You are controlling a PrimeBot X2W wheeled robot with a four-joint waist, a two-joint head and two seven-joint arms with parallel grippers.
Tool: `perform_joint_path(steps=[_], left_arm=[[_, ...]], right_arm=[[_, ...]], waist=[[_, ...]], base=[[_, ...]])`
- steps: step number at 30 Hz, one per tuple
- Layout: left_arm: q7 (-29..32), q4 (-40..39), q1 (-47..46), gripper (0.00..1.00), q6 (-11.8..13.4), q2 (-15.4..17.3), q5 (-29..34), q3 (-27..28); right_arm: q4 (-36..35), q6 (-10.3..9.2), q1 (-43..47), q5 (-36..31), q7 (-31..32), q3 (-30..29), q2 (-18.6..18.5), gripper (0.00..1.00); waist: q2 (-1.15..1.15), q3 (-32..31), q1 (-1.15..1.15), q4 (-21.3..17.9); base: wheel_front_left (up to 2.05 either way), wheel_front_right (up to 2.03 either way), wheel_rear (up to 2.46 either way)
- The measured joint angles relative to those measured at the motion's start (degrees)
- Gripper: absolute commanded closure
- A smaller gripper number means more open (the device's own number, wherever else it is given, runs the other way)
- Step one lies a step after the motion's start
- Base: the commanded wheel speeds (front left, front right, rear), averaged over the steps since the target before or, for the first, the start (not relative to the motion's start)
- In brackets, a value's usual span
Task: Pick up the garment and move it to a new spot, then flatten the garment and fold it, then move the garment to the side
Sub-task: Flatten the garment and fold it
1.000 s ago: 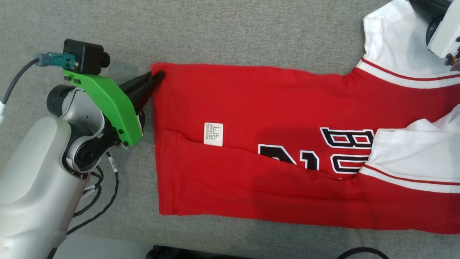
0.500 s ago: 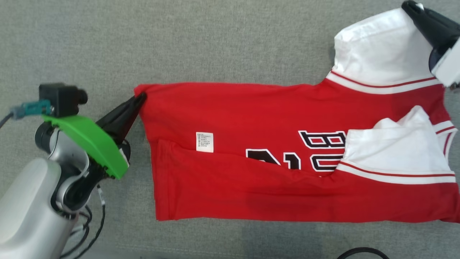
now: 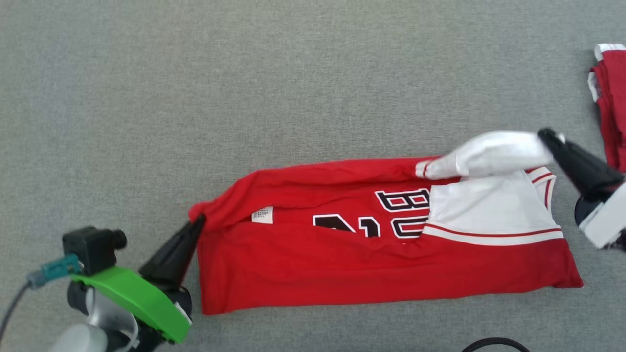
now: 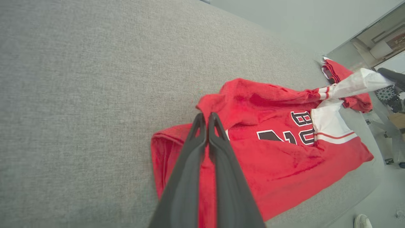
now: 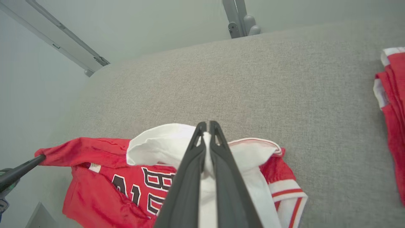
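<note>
Left gripper (image 3: 199, 223) is pinching the red hem corner of the garment (image 3: 342, 266); right gripper (image 3: 547, 137) is pinching its white sleeve (image 3: 494, 155). Both are holding that edge raised, the rest lying on the grey surface (image 3: 244, 98).

A pale wall (image 5: 142, 25) backs the grey surface (image 3: 293, 73).

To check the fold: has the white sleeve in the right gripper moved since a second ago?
Yes. The white sleeve in the right gripper has come toward the black lettering: earlier far beyond it, now close.
</note>
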Motion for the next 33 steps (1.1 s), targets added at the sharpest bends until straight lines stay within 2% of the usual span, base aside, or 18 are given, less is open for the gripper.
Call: perform_joint_path(steps=[1, 5, 11, 19, 23, 26, 31, 32, 33], left_arm=[[-0.8, 0.3, 1.6, 1.0, 0.1, -0.9, 0.1, -0.9], [-2.5, 2.0, 3.5, 1.0, 0.4, -2.6, 0.4, -1.8], [-6.9, 4.5, 5.9, 1.0, 0.6, -4.4, -0.8, 0.0], [-8.3, 3.1, 6.4, 1.0, 0.0, -2.4, -3.1, 3.7], [-7.0, 2.8, 7.4, 1.0, -0.4, -2.4, -3.0, 1.5], [-7.2, 4.4, 8.2, 1.0, 0.0, -2.5, -0.5, -0.2], [-7.9, 7.4, 10.1, 1.0, 0.1, -3.3, 1.1, -2.7], [-7.9, 8.2, 10.3, 0.84, 0.3, -3.4, 1.5, -3.0], [-8.3, 9.1, 10.4, 0.51, 0.7, -3.6, 2.1, -3.0]], right_arm=[[-0.3, 0.0, 3.4, 0.0, -1.4, -0.6, 1.1, 1.0], [0.0, 0.0, 7.1, 0.0, -3.5, -0.9, 2.7, 1.0], [1.0, 0.0, 11.7, -0.1, -7.5, -0.1, 5.0, 1.0], [-0.8, 0.0, 15.4, 0.8, -10.6, -2.4, 5.6, 1.0], [-0.6, 0.0, 17.0, 0.9, -10.4, -1.5, 6.4, 1.0], [0.9, 0.0, 17.9, 0.0, -10.4, -0.8, 6.4, 1.0], [4.8, 0.0, 18.2, -2.7, -9.3, 2.7, 4.9, 1.0], [5.6, 0.0, 18.1, -3.3, -9.3, 3.7, 4.8, 1.0], [6.4, 0.0, 18.0, -4.1, -9.3, 4.4, 4.7, 0.27]], waist=[[0.0, -0.5, 0.0, -0.6], [0.0, -0.9, 0.0, -1.3], [0.0, -1.3, 0.0, -1.9], [0.0, -2.0, 0.0, -1.5], [0.0, -1.9, 0.0, -1.9], [0.0, -1.6, 0.0, -2.3], [0.0, -1.4, 0.0, -3.2], [0.0, -1.3, 0.0, -3.3], [0.0, -1.3, 0.0, -3.4]], base=[[0.0, 0.0, 0.0], [0.0, 0.0, 0.0], [0.0, 0.0, 0.0], [0.0, 0.0, 0.0], [0.0, 0.0, 0.0], [0.0, 0.0, 0.0], [0.0, 0.0, 0.0], [0.0, 0.0, 0.0], [0.0, 0.0, 0.0]])
